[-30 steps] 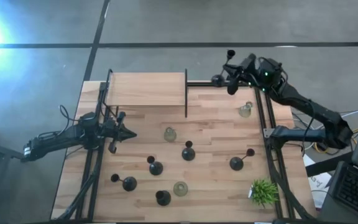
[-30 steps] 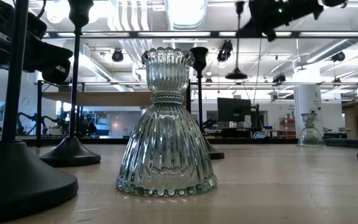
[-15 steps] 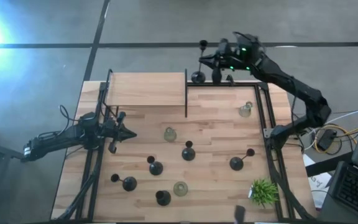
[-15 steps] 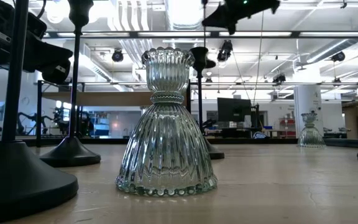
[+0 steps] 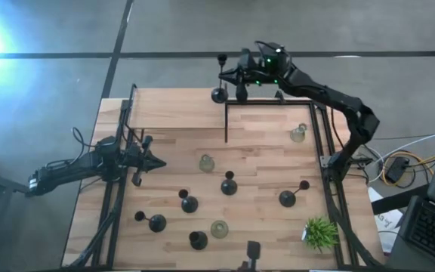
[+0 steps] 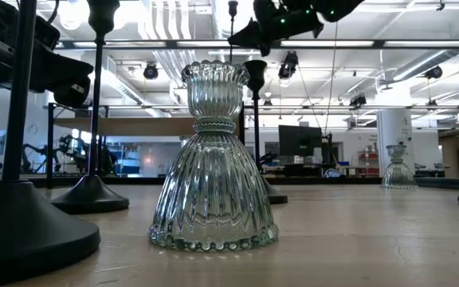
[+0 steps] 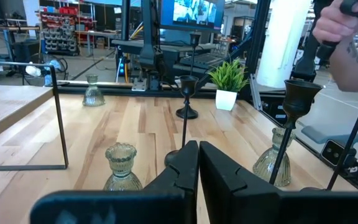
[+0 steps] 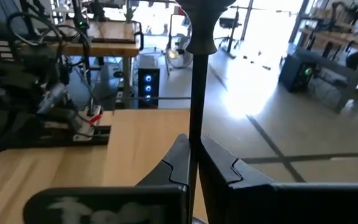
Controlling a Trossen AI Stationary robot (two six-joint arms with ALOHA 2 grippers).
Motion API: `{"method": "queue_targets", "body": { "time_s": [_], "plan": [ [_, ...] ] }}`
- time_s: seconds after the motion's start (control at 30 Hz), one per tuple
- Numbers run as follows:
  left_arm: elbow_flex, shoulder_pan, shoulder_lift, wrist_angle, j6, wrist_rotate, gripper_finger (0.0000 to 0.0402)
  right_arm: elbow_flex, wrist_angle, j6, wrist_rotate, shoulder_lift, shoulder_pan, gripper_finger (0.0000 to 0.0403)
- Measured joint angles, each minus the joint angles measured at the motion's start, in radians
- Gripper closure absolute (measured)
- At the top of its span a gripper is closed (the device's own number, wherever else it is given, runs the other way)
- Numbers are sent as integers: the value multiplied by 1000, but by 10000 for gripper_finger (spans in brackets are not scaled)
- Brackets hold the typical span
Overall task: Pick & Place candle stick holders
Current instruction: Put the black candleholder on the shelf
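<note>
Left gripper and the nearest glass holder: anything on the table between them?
No. In the high view, bare wood separates the left gripper from the glass holder.

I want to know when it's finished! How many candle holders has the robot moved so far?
None sits on the raised shelf yet. The right gripper carries a tall black candle holder by its stem toward it. About nine more wait on the table, black ones like and glass ones like. The left gripper waits, shut.

One tall black candle stick holder (image 5: 219, 89) hangs upright, its thin stem pinched in the right claw (image 5: 236, 75), over the tabletop's (image 5: 263, 155) far edge. Five black holders (image 5: 229, 185) and three clear glass ones (image 5: 206, 162) stand scattered upright.
</note>
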Motion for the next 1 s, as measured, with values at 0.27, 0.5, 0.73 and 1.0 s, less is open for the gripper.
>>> {"method": "queue_targets", "body": {
  "time_s": [0.27,0.5,0.73,1.0],
  "plan": [
    [0,0,0,0,0,0,383,19,91,15,-7,81,-23,394],
    [0,0,0,0,0,0,384,113,75,29,-21,175,-38,394],
    [0,0,0,0,0,0,385,193,16,38,-43,260,-54,394],
    [0,0,0,0,0,0,384,194,23,58,-52,297,-82,394]
  ]
}}
